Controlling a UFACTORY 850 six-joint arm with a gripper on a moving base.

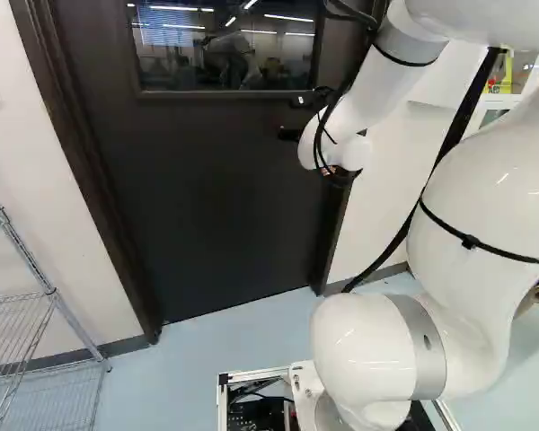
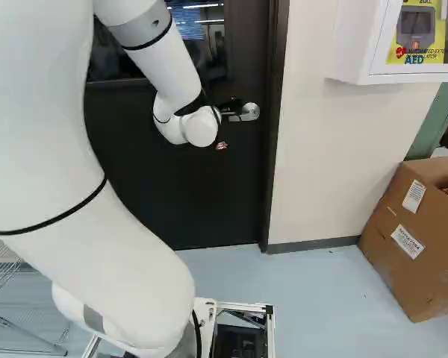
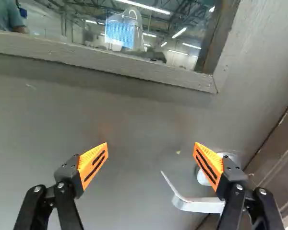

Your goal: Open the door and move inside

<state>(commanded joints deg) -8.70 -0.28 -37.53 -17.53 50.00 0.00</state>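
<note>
A pale wall (image 1: 18, 135) and light blue floor (image 1: 180, 368) frame the dark door (image 1: 216, 197), upper middle of the left base view, likely heavy to swing. Right base view: upper-right wall cabinet (image 2: 348, 45) holding a device (image 2: 417, 22); right-edge open cardboard box (image 2: 425, 276), contents unclear. Wrist view: gripper (image 3: 152, 146) spread wide, gripping nothing; the lever handle (image 3: 199, 205), stiff, probably slick metal, reaches from behind one finger toward the gap; best pressed near its free end.

The dark, windowed door (image 1: 216, 206) stands shut, its silver lever handle (image 3: 197, 205) level.
</note>
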